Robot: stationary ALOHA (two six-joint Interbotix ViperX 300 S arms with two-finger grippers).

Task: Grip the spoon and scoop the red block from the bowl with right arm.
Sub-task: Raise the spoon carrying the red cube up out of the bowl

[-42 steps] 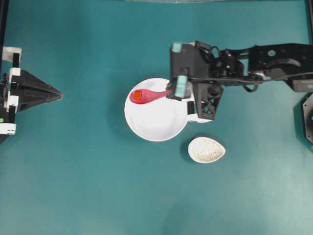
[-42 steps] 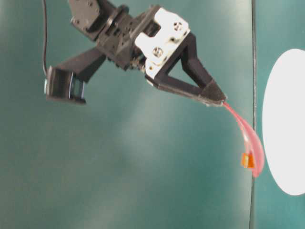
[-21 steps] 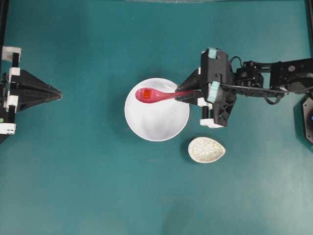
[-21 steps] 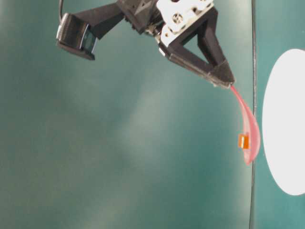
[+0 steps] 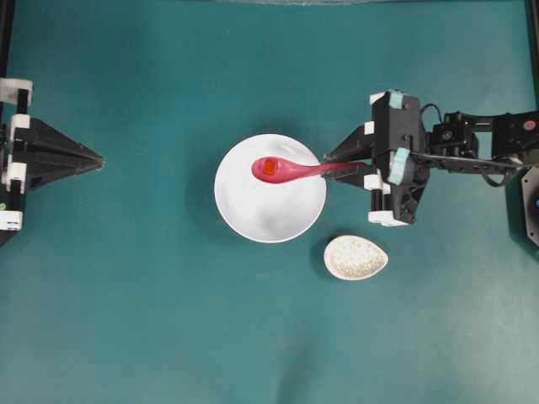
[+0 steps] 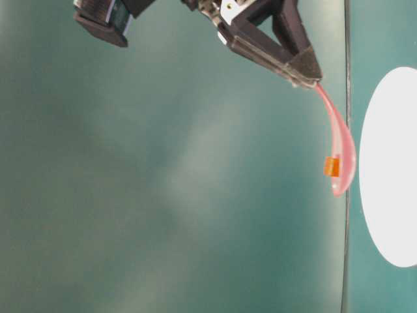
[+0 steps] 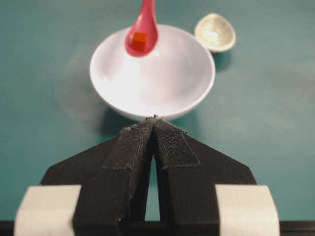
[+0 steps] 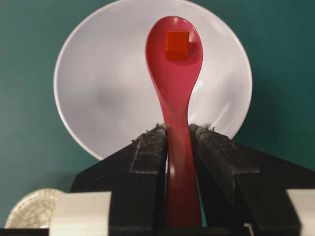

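From overhead, my right gripper point(image 5: 330, 163) pinches the handle of the spoon point(image 5: 290, 170), whose scoop reaches out ahead of the fingertips over the bowl point(image 5: 253, 220). One red block point(image 5: 269, 167) sits in the scoop, so I judge the scoop made and the lift in hand. A speckled rest point(image 5: 355, 257) lies off to the tool's side, near the bowl but apart from it. The left gripper point(image 5: 94, 158) waits well away across the table.

At table level, the spoon point(image 6: 340, 153) hangs clear of the bowl point(image 6: 389, 163); the picture seems turned on its side, so I cannot read the height properly.

Through the left wrist camera, that gripper's fingers point(image 7: 170, 147) are pressed together on nothing, pointing at the bowl point(image 7: 197, 96).

Through the right wrist camera, the handle is gripped between both pads point(image 8: 150, 157) and the block point(image 8: 177, 45) rests near the scoop's far end, beyond the fingertips. To finish well I would keep the scoop level, hold the wrist from rolling, and rise slowly.

Count: one spoon, one block, one bowl, one rest, two grippers.
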